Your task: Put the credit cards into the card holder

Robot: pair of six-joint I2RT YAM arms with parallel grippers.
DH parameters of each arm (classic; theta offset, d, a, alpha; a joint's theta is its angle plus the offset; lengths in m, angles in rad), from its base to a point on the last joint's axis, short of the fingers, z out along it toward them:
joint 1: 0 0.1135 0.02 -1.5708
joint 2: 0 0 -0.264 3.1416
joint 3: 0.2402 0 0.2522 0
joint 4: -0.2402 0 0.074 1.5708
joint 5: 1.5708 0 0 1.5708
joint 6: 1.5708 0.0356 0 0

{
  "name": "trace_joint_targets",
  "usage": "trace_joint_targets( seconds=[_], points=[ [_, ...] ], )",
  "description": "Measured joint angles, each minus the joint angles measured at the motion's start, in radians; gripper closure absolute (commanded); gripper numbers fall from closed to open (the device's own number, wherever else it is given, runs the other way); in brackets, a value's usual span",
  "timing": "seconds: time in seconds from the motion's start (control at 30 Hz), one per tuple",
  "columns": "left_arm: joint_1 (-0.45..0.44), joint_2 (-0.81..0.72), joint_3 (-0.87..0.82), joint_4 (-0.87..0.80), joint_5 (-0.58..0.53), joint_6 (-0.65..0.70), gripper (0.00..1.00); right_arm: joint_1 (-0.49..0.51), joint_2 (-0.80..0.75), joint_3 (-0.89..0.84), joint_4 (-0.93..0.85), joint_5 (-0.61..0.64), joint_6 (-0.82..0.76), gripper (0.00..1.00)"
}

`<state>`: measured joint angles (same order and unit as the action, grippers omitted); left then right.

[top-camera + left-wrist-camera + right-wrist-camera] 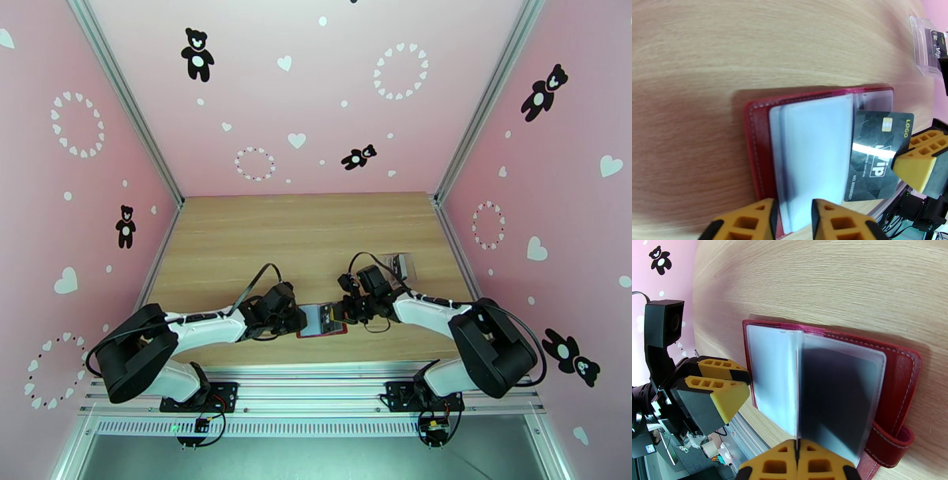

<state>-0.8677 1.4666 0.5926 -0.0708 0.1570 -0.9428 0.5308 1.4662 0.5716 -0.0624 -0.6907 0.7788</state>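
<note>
Credit card (875,158) clamped in right tool (797,449), poised at card holder (756,150) pocket (813,150); left tool (792,203) sits open at the holder's edge. 1 snagged corner could buckle that pocket, shoving it across desk (750,47).

The left arm (197,328) and right arm (430,309) have white link shells, black joint housings and black base plates (201,397). Black cables (261,278) loop at the wrists. The left gripper (792,215) and right gripper (797,451) carry yellow fingers (817,467) with moulded recesses.
</note>
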Motion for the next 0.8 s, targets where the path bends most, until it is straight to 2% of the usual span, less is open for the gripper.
trace_joint_targets(
  seconds=[0.8],
  points=[
    [-0.005,0.013,0.001,-0.011,-0.012,0.0,0.7,0.0,0.042,0.0,0.053,-0.021,0.038,1.0]
  ],
)
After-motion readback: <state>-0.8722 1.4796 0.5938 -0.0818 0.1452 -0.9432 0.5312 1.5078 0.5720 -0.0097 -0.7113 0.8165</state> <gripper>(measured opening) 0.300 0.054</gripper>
